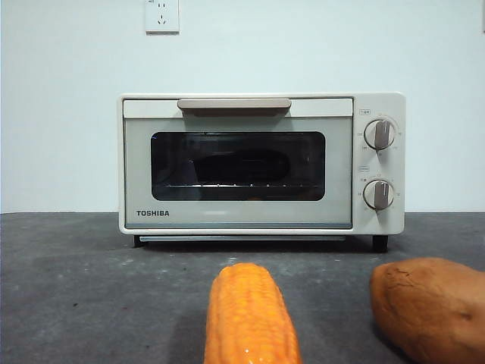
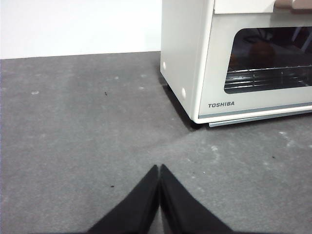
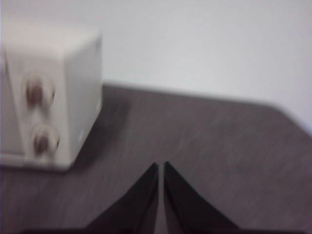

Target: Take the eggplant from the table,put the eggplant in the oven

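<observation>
The cream-white TOSHIBA oven stands at the back of the dark grey table with its door closed. Behind the dark glass, a long dark shape lies on the rack; I cannot tell whether it is the eggplant. No eggplant shows on the table. My left gripper is shut and empty, low over bare table, off the oven's front corner on the side away from the knobs. My right gripper is also shut and empty, beside the oven's knob end. Neither arm shows in the front view.
An orange corn cob lies near the front edge in the middle. A brown sweet potato lies to its right. A white wall with a socket rises behind the oven.
</observation>
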### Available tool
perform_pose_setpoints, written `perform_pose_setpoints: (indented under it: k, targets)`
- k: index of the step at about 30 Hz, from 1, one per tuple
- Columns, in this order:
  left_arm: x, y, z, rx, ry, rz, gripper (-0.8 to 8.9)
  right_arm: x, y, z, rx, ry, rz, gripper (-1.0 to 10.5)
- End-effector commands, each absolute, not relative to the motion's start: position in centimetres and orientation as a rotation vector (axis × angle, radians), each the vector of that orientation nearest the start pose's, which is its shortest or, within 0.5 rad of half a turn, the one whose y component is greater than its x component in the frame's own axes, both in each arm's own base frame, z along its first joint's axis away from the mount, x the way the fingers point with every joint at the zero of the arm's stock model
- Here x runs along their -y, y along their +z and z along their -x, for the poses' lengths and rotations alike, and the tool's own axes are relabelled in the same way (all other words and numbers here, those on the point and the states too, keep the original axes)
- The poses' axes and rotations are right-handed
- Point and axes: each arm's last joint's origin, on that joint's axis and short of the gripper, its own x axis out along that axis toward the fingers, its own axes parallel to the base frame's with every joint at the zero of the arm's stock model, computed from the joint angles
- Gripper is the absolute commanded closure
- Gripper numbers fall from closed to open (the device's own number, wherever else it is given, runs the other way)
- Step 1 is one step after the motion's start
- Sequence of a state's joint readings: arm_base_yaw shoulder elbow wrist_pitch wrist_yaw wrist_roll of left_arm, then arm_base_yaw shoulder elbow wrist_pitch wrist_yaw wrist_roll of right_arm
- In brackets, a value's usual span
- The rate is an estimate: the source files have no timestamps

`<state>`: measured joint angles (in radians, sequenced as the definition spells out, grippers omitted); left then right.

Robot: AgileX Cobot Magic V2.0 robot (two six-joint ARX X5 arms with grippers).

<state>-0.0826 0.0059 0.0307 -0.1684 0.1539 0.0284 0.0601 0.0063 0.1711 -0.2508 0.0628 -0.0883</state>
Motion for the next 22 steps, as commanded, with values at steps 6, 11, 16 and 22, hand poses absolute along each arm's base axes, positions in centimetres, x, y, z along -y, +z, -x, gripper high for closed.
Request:
perform_pose_setpoints:
  k: [6,11,16,22]
  targets:
    - [1.2,14.9,-9.6,-0.154,-0.236,-0.032,8.07,-0.4,15.2,-9.4,-0.196,0.012,0.063,9.4]
    - [1.2,14.9,-9.6,-0.154,-0.237,-0.031,8.08,-0.4,15.9,-9.7,-0.075,0.008,0.057,9.4]
    - [1.2,14.9,-9.6,-0.154,-0.239,-0.031,8.07,-0.4,16.6,-9.7,-0.008,0.007,0.053,9.4]
    - [1.2,14.9,-9.6,-0.155,-0.239,-0.031,8.08,-0.4,17.1,-9.7,0.043,0.005,0.05,9.4]
